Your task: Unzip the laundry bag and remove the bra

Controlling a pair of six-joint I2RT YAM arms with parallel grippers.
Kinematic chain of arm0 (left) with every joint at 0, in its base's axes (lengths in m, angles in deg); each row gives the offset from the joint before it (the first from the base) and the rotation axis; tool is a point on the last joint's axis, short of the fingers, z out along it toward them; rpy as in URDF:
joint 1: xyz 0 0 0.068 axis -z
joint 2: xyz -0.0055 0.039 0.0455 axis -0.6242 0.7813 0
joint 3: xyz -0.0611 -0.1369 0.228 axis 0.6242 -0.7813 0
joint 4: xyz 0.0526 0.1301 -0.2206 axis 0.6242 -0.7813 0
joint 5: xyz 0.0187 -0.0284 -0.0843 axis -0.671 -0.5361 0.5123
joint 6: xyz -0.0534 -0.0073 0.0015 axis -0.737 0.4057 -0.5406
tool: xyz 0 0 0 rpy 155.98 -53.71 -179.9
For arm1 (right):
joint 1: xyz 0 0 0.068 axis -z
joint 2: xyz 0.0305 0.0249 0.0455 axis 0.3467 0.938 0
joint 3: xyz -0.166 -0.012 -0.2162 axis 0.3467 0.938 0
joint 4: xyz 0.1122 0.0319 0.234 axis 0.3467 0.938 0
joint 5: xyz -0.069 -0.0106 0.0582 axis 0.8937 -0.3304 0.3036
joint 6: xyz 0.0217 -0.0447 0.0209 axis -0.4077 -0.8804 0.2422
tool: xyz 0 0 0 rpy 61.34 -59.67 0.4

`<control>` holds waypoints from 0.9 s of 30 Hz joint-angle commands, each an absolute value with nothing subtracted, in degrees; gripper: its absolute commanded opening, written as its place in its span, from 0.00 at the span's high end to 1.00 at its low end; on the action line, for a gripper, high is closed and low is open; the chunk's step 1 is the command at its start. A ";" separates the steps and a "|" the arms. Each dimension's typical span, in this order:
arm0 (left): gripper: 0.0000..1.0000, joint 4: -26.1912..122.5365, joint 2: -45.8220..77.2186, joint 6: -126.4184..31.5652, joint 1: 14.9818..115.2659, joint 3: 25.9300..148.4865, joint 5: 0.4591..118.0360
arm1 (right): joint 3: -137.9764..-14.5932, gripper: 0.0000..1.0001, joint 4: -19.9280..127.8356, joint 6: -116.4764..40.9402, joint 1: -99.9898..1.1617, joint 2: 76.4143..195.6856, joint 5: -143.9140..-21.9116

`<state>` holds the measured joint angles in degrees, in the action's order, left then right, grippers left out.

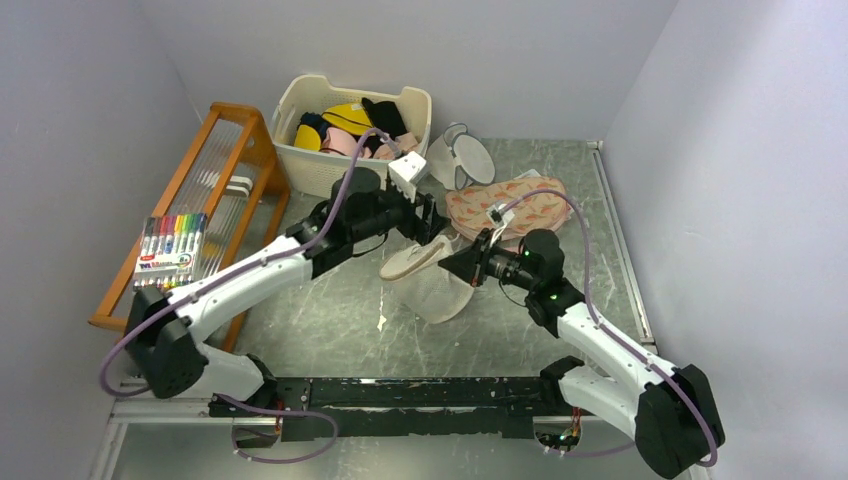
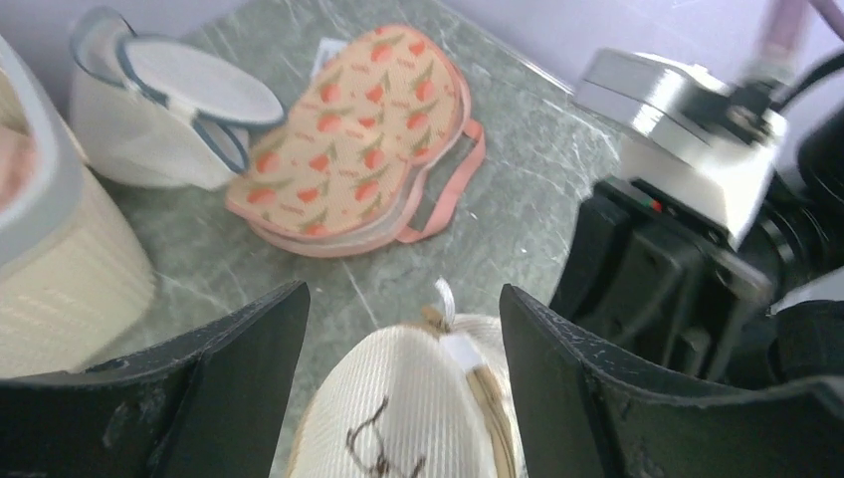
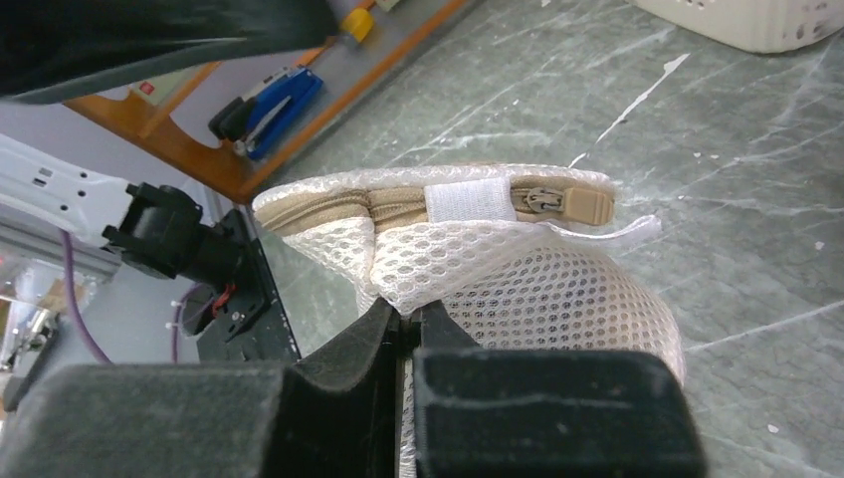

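Observation:
The round white mesh laundry bag (image 1: 428, 280) stands mid-table with its cream zip rim and flat lid tilted up; the black bra outline shows on the lid (image 2: 383, 448). My right gripper (image 3: 406, 317) is shut on a fold of the bag's mesh side wall just under the rim. The beige zip puller (image 3: 562, 202) sits closed beside a white tab on the rim. My left gripper (image 2: 403, 368) is open and hovers over the lid's far edge, one finger on each side of it, not touching. The bra is hidden.
A flat pink pouch with orange triangles (image 1: 510, 207) lies behind the bag. A plain mesh bag (image 1: 458, 160) stands beside a cream basket of clothes (image 1: 345, 125). A wooden rack (image 1: 215, 190) with a marker pack (image 1: 170, 248) stands at left.

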<state>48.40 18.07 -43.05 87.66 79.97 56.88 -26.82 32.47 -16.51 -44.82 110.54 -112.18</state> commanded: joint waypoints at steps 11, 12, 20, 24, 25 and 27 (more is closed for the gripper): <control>0.21 35.19 32.15 -63.07 84.94 87.04 70.72 | -29.64 1.00 37.56 -25.51 -50.03 112.93 -99.69; 0.22 35.48 32.51 -63.50 84.90 86.98 71.75 | -29.61 1.00 37.76 -25.82 -50.11 112.99 -99.42; 0.56 35.28 33.69 -62.04 83.65 87.74 74.50 | -28.67 1.00 36.73 -25.44 -51.17 113.50 -100.36; 0.83 36.11 32.59 -58.65 82.84 88.17 75.87 | -27.08 0.98 36.02 -22.68 -52.76 113.19 -101.24; 0.86 36.07 32.05 -57.42 82.83 88.31 75.98 | -26.83 0.90 37.07 -22.37 -52.88 112.59 -100.86; 0.91 37.41 30.30 -54.40 82.83 87.71 75.85 | -26.92 0.73 40.28 -22.30 -52.90 110.98 -99.32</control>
